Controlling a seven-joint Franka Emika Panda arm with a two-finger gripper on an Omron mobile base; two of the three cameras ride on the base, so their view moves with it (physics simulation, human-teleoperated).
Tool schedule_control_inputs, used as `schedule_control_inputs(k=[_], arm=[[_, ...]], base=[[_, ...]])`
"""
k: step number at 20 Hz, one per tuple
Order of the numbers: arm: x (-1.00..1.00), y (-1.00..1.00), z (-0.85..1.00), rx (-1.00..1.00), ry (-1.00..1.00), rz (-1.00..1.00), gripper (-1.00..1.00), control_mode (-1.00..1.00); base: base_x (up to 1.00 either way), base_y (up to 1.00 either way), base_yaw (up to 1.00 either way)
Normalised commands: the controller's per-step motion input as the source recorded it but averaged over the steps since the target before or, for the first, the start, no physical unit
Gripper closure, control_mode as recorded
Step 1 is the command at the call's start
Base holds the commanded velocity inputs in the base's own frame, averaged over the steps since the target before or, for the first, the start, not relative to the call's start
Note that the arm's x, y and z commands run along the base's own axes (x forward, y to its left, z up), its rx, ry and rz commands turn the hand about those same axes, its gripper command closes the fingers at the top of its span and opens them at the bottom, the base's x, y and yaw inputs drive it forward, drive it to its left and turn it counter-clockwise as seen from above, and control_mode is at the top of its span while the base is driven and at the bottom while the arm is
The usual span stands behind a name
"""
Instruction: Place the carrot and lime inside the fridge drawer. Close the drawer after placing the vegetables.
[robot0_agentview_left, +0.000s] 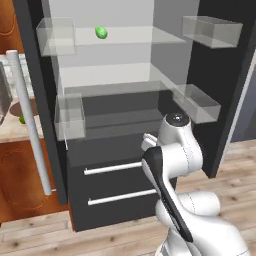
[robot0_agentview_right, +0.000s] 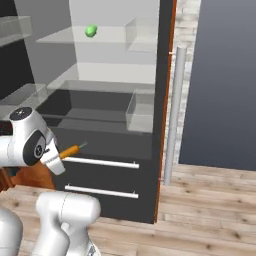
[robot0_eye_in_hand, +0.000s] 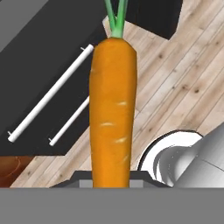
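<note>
So right now I've got the carrot (robot0_eye_in_hand: 113, 109) pinched at its narrow end, jaws clenched on it down near the base of my gripper (robot0_agentview_right: 59, 156), with the tapered body and green tip poking straight out past my fingertips. In the right base view it sticks out rightward and slightly up from my hand, pointing at the dark fridge front. I'd guess I'm holding it lengthwise like that so I can feed it tip-first over the front edge of the fridge drawer (robot0_agentview_left: 120, 134).

A bit farther out, the drawer sits pulled open, above the two white handle bars (robot0_agentview_left: 112, 168) on the lower front. The carrot isn't over it yet as far as I can tell.

Far back, a bright green oval thing (robot0_agentview_left: 101, 33) sits on an upper shelf (robot0_agentview_left: 125, 37).
</note>
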Motion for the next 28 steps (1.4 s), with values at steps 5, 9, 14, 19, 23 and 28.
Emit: schedule_control_inputs(k=[5,9,14,19,23,28], arm=[[0.0,0.0,0.0,0.0,0.0,0.0,1.0,1.0],[0.0,0.0,0.0,0.0,0.0,0.0,1.0,1.0],[0.0,0.0,0.0,0.0,0.0,0.0,1.0,1.0],[0.0,0.0,0.0,0.0,0.0,0.0,1.0,1.0],[0.0,0.0,0.0,0.0,0.0,0.0,1.0,1.0],[0.0,0.0,0.0,0.0,0.0,0.0,1.0,1.0]], base=[[0.62,-0.05,0.0],[0.54,-0.01,0.0],[0.53,0.0,0.0],[0.46,0.0,0.0],[0.37,0.0,0.0],[0.37,0.0,0.0]])
